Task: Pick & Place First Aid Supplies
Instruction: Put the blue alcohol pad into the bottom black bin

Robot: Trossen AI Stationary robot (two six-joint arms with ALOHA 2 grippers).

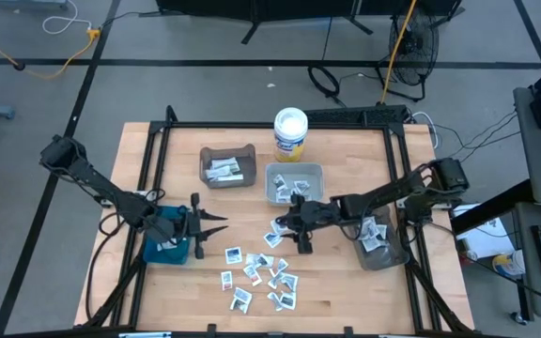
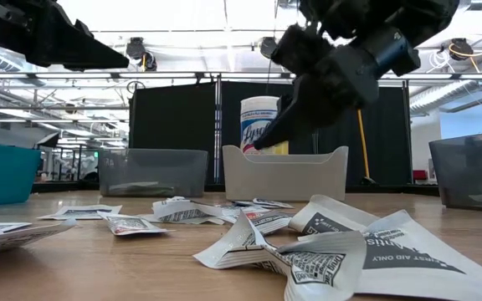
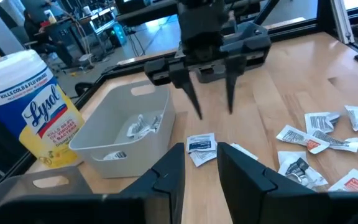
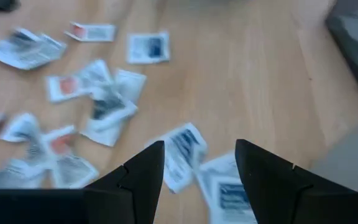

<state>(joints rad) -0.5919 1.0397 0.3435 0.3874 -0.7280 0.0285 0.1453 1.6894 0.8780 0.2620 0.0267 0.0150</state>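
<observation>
Packets, small flat white foil-and-paper first aid supplies, lie scattered mid-desk; right tool hovers open-fingered above them to pick one, while left tool waits empty, slightly parted.

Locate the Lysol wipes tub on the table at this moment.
In the high view, the Lysol tub stands at the table's far edge, near centre, just behind the grey bin.
</observation>
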